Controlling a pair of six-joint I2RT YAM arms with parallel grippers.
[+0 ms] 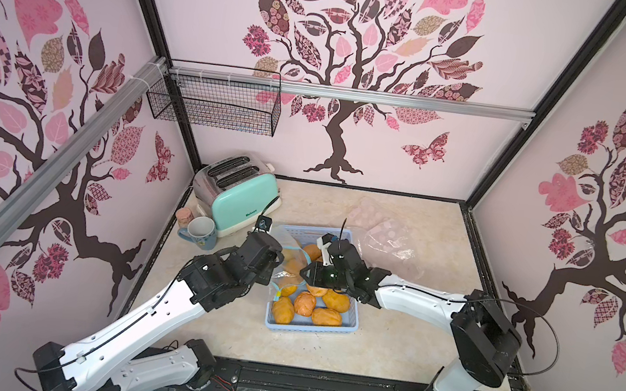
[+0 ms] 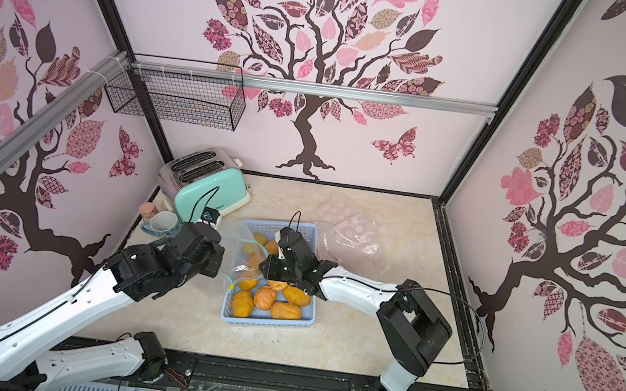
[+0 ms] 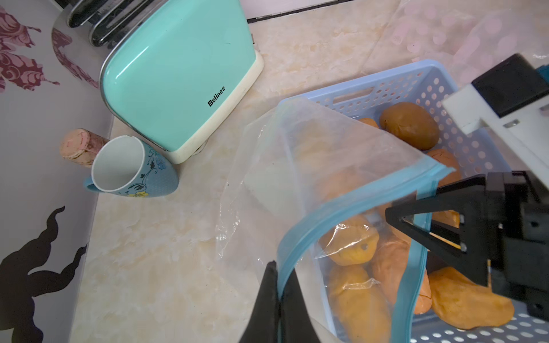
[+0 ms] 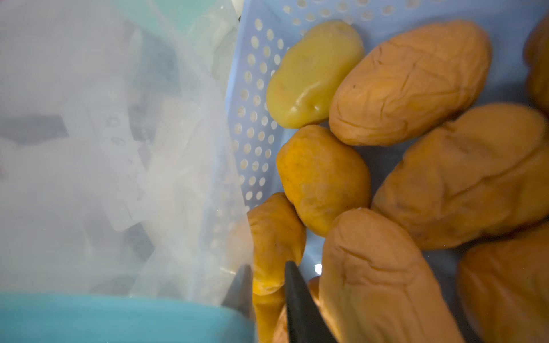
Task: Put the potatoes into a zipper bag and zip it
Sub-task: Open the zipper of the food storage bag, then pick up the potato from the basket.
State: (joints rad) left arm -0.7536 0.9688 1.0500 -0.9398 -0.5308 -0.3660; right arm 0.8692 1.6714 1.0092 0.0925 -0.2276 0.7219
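Task at an early stage. The potatoes (image 1: 304, 303) lie heaped in the pale blue perforated basket (image 1: 310, 330) at mid-counter, and most are plainly still loose there. The zipper bag (image 3: 326, 154) is draped over the basket's left side with its mouth unsealed. Several potatoes show through the film, but it cannot be settled whether any sit inside the bag or merely beneath it. The left gripper (image 3: 277, 279) is clamped tight on the blue zip strip (image 3: 356, 196), holding that edge of the mouth up. The right gripper (image 4: 266, 279) is down at the bag's mouth over the basket, its jaws narrowly apart. One finger sits behind the bag film and the other among the potatoes, with no firm grip on anything evident. Outstanding, in my judgement: loading the potatoes, then running the zip closed. The work surface is a beige marble-pattern counter (image 1: 386, 342), clean and dry. On it stand a mint-green toaster (image 1: 237, 198) and a blue floral mug (image 1: 200, 230) at the back left, and a second crumpled plastic bag with pink spots (image 1: 381, 232) lies behind the basket. The enclosure walls carry a pink-and-brown tree decal (image 1: 348, 63), and a black wire basket (image 1: 216, 102) hangs from an aluminium rail.
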